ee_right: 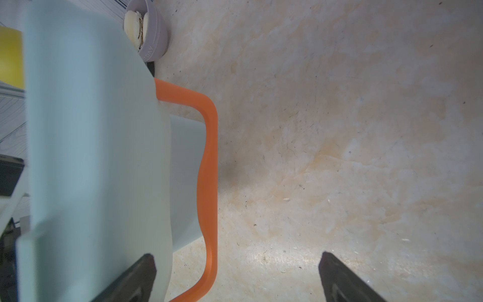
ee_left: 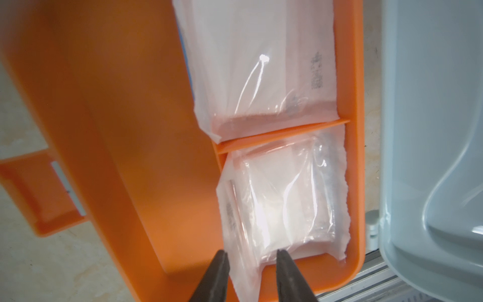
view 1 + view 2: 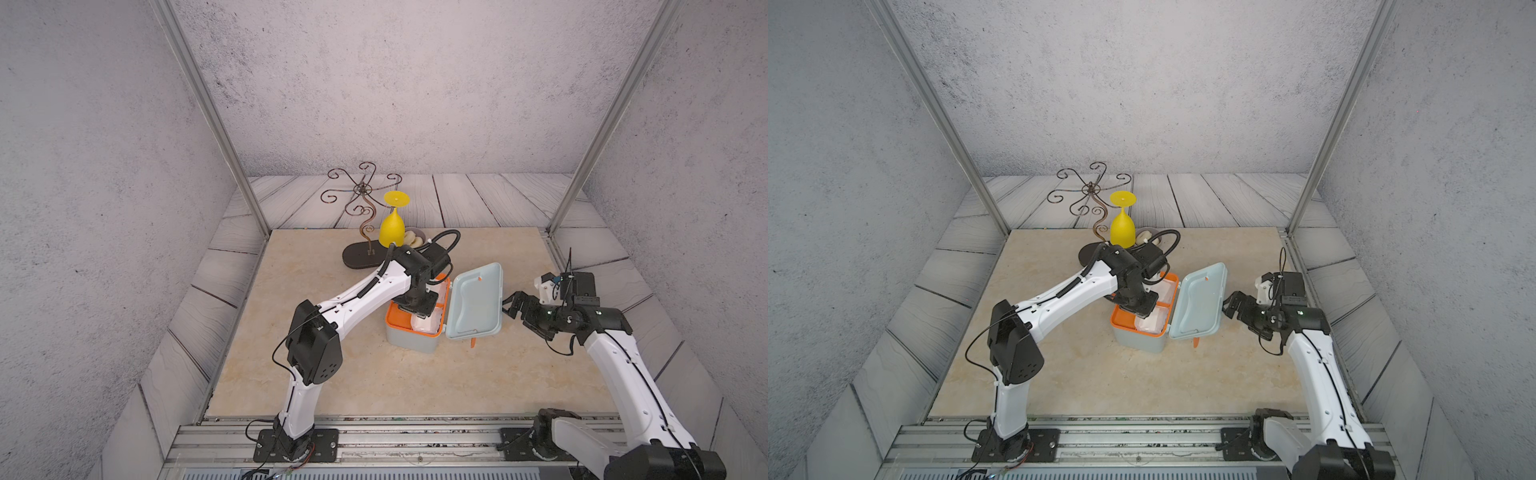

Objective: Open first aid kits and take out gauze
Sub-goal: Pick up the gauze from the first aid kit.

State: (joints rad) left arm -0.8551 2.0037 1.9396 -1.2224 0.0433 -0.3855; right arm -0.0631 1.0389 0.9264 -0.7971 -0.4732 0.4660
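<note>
The first aid kit [image 3: 409,341] stands mid-table in both top views, its pale grey-blue lid [image 3: 473,303] swung open to the right. Its orange tray [image 2: 130,130] holds two gauze pads in clear wrappers, one [image 2: 282,204] in the near compartment and one [image 2: 261,65] past the divider. My left gripper [image 2: 251,253] reaches down into the tray. It is open, and the near wrapper's loose edge lies between its fingers. My right gripper [image 1: 236,264] is wide open beside the lid's outer face, with nothing between its fingers.
Behind the kit a dark scrolled metal stand [image 3: 363,191] carries an upturned yellow goblet [image 3: 392,228]. A grey bowl of pale round slices [image 1: 154,31] sits next to it. Metal frame posts [image 3: 557,224] rise at the table's back corners.
</note>
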